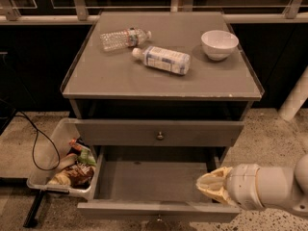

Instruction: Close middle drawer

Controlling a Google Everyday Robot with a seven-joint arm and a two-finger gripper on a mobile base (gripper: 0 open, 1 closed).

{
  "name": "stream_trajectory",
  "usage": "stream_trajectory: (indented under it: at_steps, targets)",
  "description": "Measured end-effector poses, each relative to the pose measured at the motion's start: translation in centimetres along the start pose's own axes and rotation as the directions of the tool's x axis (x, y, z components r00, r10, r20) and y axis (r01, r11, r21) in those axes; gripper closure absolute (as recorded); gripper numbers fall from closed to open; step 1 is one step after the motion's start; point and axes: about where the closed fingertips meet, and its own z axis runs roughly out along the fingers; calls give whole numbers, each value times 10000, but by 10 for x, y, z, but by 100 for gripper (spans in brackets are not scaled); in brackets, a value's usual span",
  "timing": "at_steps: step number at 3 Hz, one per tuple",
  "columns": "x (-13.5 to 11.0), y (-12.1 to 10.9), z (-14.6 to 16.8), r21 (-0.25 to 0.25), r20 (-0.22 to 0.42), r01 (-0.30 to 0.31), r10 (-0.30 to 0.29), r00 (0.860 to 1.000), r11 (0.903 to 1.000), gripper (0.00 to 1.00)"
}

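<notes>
The middle drawer (pixel 159 211) is pulled far out of the grey-brown cabinet. Its inside (pixel 149 179) is bare, and its small round knob (pixel 157 221) sits at the bottom edge of the view. Above it the taller top drawer front (pixel 120 133), with its own knob (pixel 160 135), is pushed in. The lowest drawer is out of view. My gripper (pixel 207 183), cream-coloured on a white wrist, points left over the right front part of the open drawer, just above its right side wall.
On the cabinet top (pixel 106 76) lie a clear water bottle (pixel 124 38) and a white-labelled bottle (pixel 163 59), and a white bowl (pixel 219 44) stands there. A white bin of snack packets (pixel 62 170) sits on the floor to the left, beside a black cable (pixel 36 143). A white post (pixel 294 97) stands at the right.
</notes>
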Motion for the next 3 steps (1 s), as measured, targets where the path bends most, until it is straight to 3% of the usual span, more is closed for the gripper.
stream_trajectory:
  at_steps: [1,2,3]
  targets:
    - [30,-22,40,721,-129,-193,203,9997,9972,100]
    - [70,-56,33,2007,-838,-305,482,9953,9792,100]
    - [70,-56,33,2004,-842,-303,481,9953,9792,100]
